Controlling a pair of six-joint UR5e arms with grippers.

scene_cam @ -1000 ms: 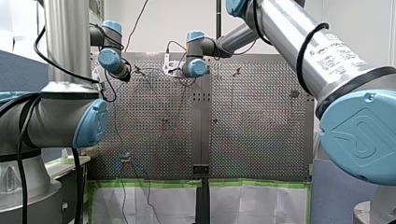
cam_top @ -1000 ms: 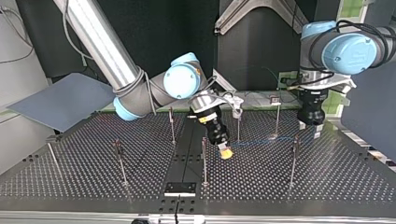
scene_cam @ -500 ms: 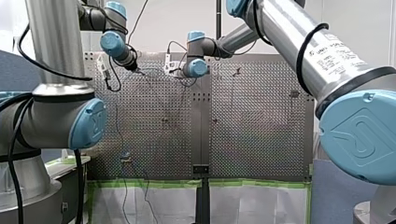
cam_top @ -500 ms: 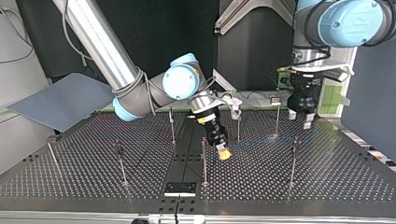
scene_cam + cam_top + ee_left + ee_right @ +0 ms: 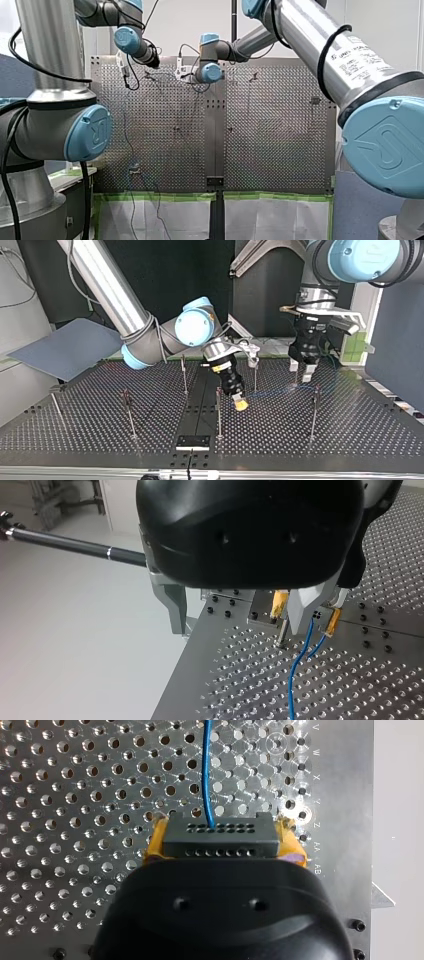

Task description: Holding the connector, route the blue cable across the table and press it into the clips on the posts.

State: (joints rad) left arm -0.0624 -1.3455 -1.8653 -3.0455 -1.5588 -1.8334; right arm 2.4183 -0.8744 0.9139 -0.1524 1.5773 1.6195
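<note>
In the right wrist view my right gripper (image 5: 220,845) is shut on a black connector (image 5: 220,834), held between its yellow pads (image 5: 154,846). The blue cable (image 5: 206,775) leaves the connector and runs ahead over the perforated plate. In the top view my right gripper (image 5: 240,403) hangs low near the middle posts, and the blue cable (image 5: 280,390) trails toward that view's right. My left gripper (image 5: 301,369), black with metal fingers (image 5: 172,605), is open and holds nothing. It hovers above the cable (image 5: 299,665) and a short post beside my right gripper's yellow pads.
Several thin posts stand on the perforated table (image 5: 100,435), among them one (image 5: 218,412) beside my right gripper and one (image 5: 314,412) at the top view's right. A grey panel (image 5: 65,347) leans at that view's left. A black block (image 5: 192,442) sits at the near edge.
My left arm has risen and swung toward the top view's left, from the table's side to above a back post. Its fingers stay open. My right arm has hardly moved.
</note>
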